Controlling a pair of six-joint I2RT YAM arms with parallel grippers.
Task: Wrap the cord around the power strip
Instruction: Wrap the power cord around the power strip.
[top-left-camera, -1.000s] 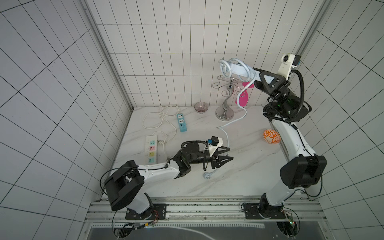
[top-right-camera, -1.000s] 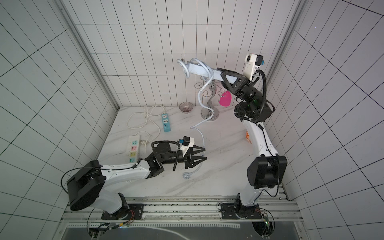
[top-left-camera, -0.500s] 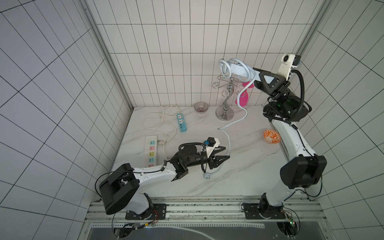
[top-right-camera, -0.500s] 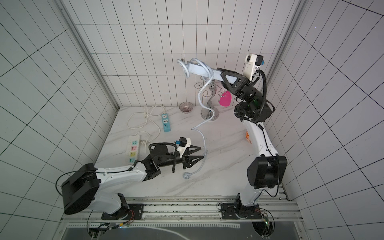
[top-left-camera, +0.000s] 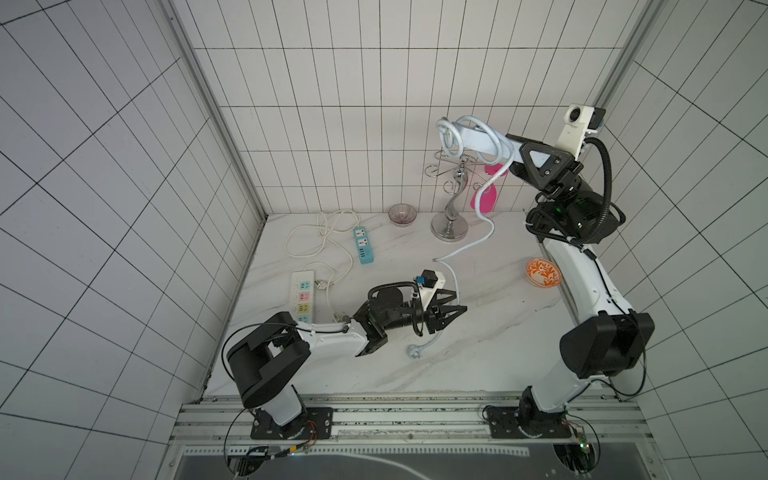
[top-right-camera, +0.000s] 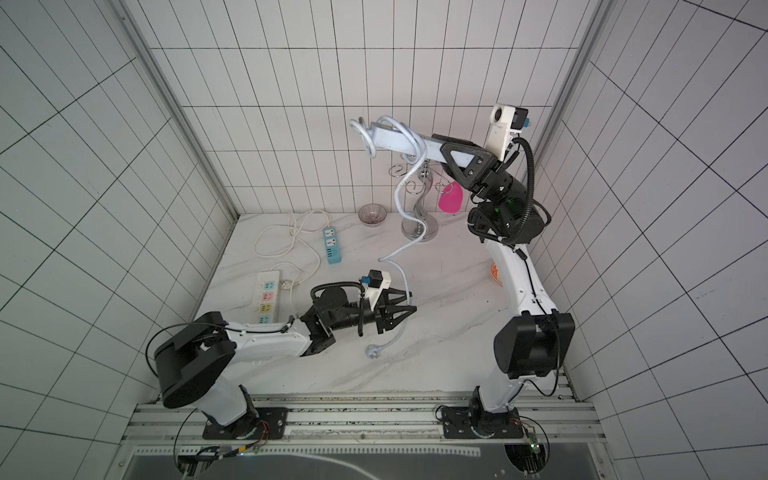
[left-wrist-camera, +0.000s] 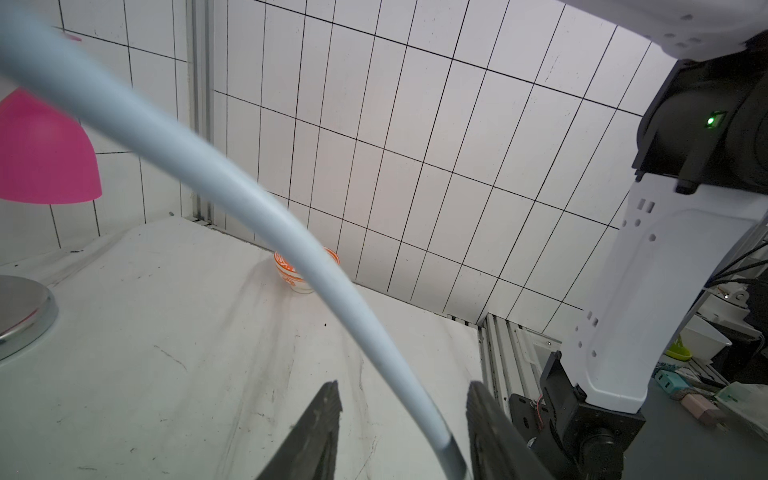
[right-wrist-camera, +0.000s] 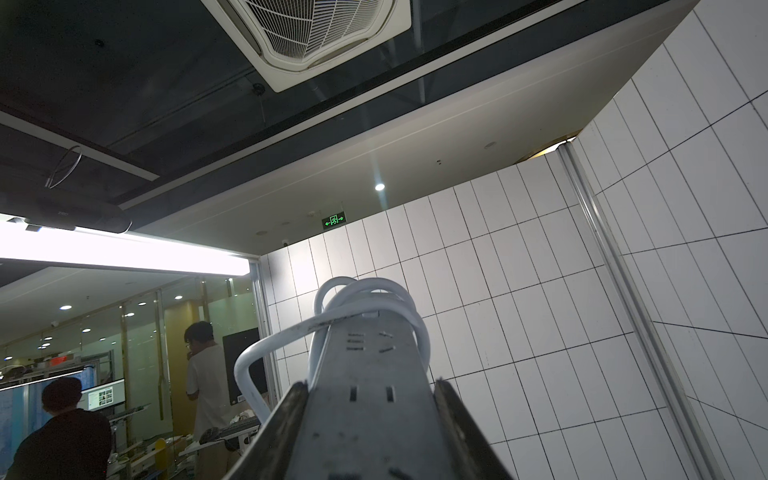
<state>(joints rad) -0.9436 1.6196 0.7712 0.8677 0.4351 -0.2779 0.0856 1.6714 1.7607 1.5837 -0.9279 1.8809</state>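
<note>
The cord (top-left-camera: 484, 195) is partly wound round the power strip (top-left-camera: 478, 139), which the right end effector (top-left-camera: 517, 149) holds high above the back of the desk (top-left-camera: 478, 340), clamped shut on one end of the bar. In the right wrist view the strip (right-wrist-camera: 365, 395) sits squeezed between the two fingers (right-wrist-camera: 291, 407), with a few loops of cord (right-wrist-camera: 249, 361) wrapped round its far end. Both top views show those loops at the end farthest from the right end effector (top-right-camera: 440, 145).

From the loops the free length of the cord (top-right-camera: 401, 195) drops past a metal stand (top-left-camera: 451, 212), bends sharply in the air and runs to the left end effector (top-left-camera: 460, 302). That end effector hangs low over the middle of the desk with its jaws partly open. In the left wrist view the cord (left-wrist-camera: 249, 199) passes between its fingers (left-wrist-camera: 320, 428), close to one and clearly apart from the other, so it is not pinched. Beyond the left end effector (top-right-camera: 411, 302) the cord curves down to its plug (top-left-camera: 413, 351), which lies flat on the desk just beside that arm's wrist.

A turquoise power strip (top-left-camera: 363, 245) and a white power strip with coloured sockets (top-left-camera: 302, 301) lie well apart to the left. An orange patterned bowl (top-left-camera: 543, 272) sits near the right arm.
</note>
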